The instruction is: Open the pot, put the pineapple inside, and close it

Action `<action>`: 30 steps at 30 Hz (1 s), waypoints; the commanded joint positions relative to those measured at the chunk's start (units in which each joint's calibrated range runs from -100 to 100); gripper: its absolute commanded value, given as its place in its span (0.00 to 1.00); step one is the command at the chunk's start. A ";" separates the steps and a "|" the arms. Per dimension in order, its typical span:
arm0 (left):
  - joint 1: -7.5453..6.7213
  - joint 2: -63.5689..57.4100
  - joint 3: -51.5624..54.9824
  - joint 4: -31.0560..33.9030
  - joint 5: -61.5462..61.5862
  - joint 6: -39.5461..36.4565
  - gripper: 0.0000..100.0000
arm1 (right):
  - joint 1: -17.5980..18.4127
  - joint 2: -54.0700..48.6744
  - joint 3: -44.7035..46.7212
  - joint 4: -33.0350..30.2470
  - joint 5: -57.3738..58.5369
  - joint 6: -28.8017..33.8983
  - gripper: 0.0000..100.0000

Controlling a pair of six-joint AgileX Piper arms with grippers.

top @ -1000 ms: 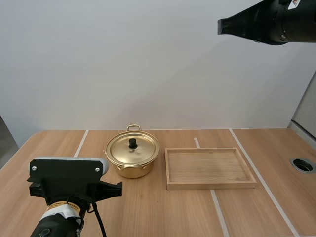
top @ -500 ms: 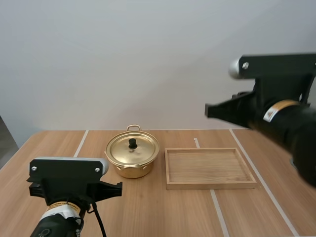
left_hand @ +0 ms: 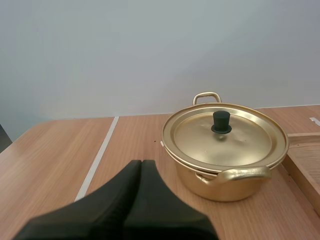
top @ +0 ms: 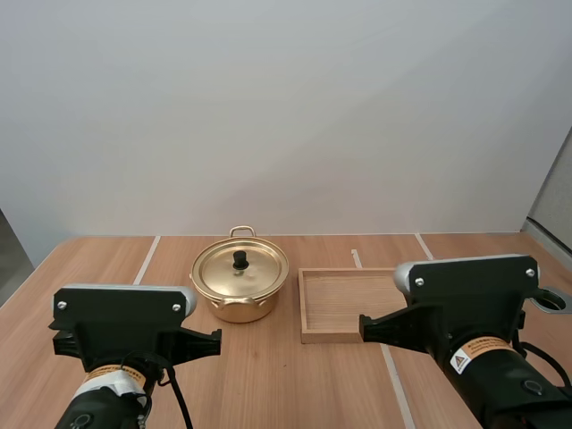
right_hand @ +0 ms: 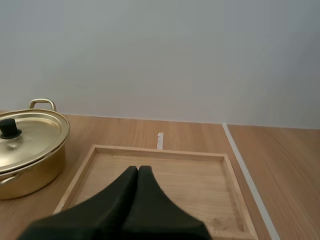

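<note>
Currently on the counter [top: 268, 375], pale wood crossed by white lines: one gold-coloured pot [top: 239, 290], round, with a loop handle at its far side and another at its near side, standing left of centre. Its lid [top: 239, 268] sits flat and closed on the rim, with a small black knob [top: 240, 259] upright at the middle. Just beside the pot, to its right with a narrow gap between them, lies one shallow wooden tray [top: 344, 299], rectangular, with a raised edge and a bare floor. In the high view its right part is hidden behind the right arm [top: 465, 308]. The left arm [top: 125, 335] sits low at the near edge of the counter, short of the pot. Left pincer [left_hand: 141, 162]: fingers pressed together into a single dark wedge, holding nothing, tips aimed toward the pot's left flank and well short of it, above bare wood next to a white line. Right pincer [right_hand: 138, 169]: fingers likewise together, holding nothing, tips aimed at the middle of the tray's floor from its near side, with the pot off to the left.
</note>
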 commanded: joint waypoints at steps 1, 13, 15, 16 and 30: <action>-0.03 -0.41 0.07 -0.78 -0.50 -0.51 0.00 | 0.09 -0.50 1.88 1.43 -0.91 -0.39 0.00; -0.03 -0.41 0.07 -0.78 -0.50 -0.51 0.00 | 0.09 -0.50 7.11 3.71 -2.87 -0.39 0.00; -0.03 -0.41 0.07 -0.78 -0.50 -0.51 0.00 | 0.09 -0.50 7.11 3.71 -3.37 -0.39 0.00; -0.03 -0.41 0.07 -0.78 -0.50 -0.51 0.00 | 0.09 -0.50 7.11 3.71 -3.56 -0.39 0.00; -0.03 -0.41 0.07 -0.78 -0.50 -0.51 0.00 | 0.09 -0.50 7.11 3.71 -3.79 -0.39 0.00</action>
